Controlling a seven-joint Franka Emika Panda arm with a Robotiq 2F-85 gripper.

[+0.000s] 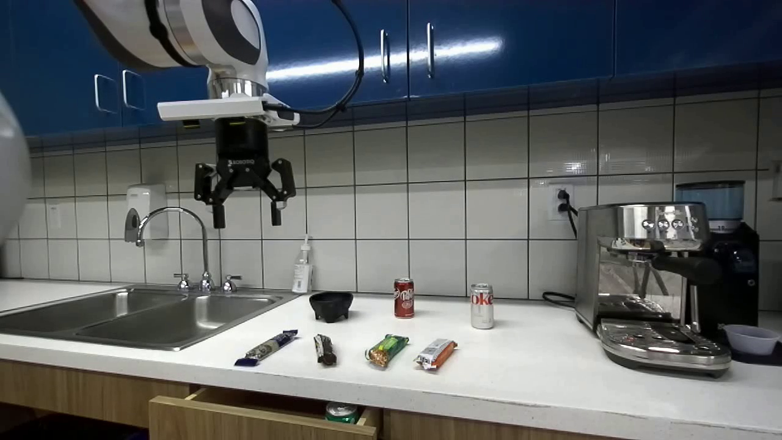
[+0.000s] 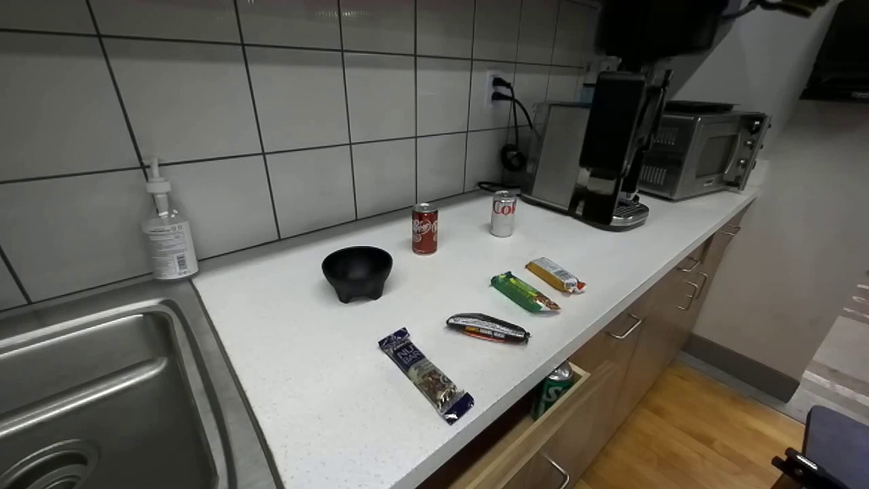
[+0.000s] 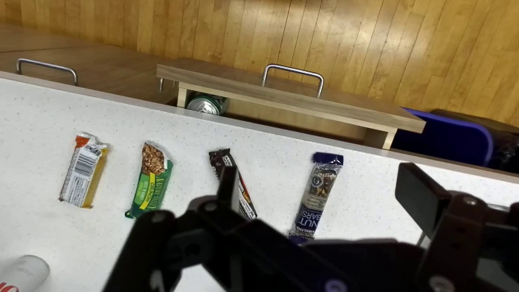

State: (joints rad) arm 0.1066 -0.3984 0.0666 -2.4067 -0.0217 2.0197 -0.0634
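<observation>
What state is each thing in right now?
End effector: open, holding nothing
Drawer: partly open
Green can: standing in the drawer
Red can: upright
Silver can: upright
Snack bars: wrapped, lying down
Bowl: upright
Pump bottle: upright
Tap: no water running
Blue cupboards: shut
Coffee machine: can't tell if on

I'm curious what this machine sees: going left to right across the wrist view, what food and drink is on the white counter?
Can with red lettering → white-and-yellow bar → green bar → dark brown bar → nut bar.
</observation>
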